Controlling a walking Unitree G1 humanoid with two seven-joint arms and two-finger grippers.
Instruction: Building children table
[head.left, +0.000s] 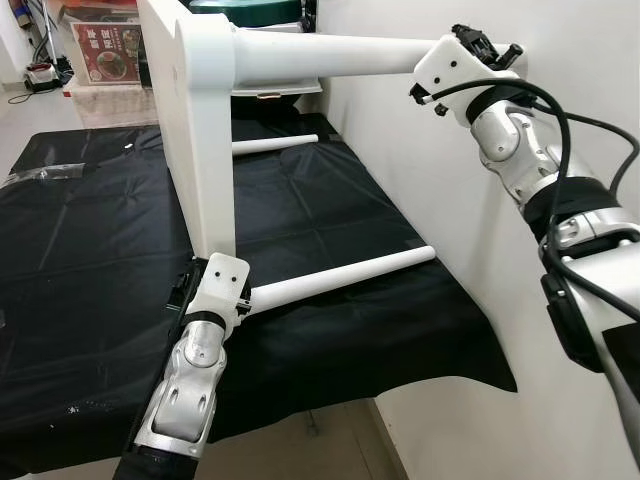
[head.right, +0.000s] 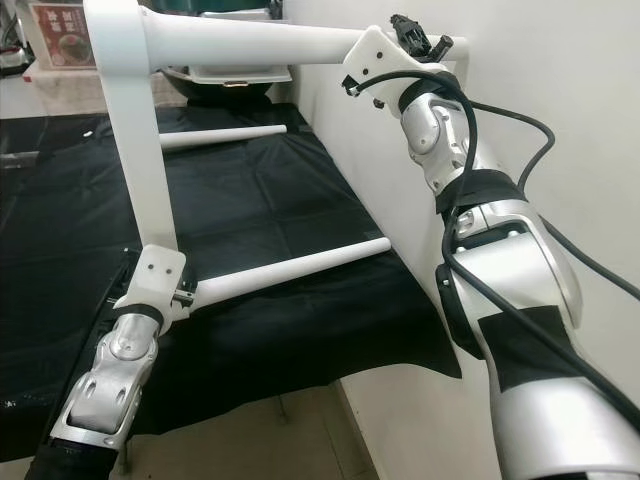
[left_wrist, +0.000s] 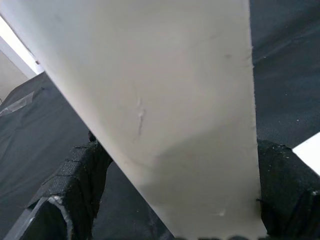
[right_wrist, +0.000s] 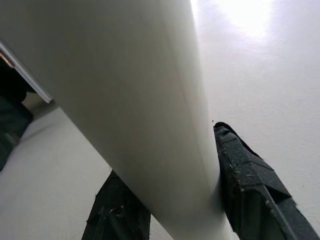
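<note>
I have the little white table top (head.left: 200, 130) tipped on its edge on the black-covered desk (head.left: 90, 300), three legs in; my left pincer (left_wrist: 175, 200) pinches its edge, my right pincer (right_wrist: 170, 200) pinches the upper leg (head.left: 330, 55), and one leg (head.left: 275, 145) sticks out behind.

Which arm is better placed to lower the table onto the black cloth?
Probably the right. Its end effector grips the raised upper leg, so it can swing that down, while the left end effector holds the tabletop edge near the cloth.

My arms: silver segmented shells, black joint bands, white wrist housings. Black cables loop along right arm (head.left: 560, 200). Left arm (head.left: 190, 390) same finish. Fingers (right_wrist: 250, 185) black, textured.
</note>
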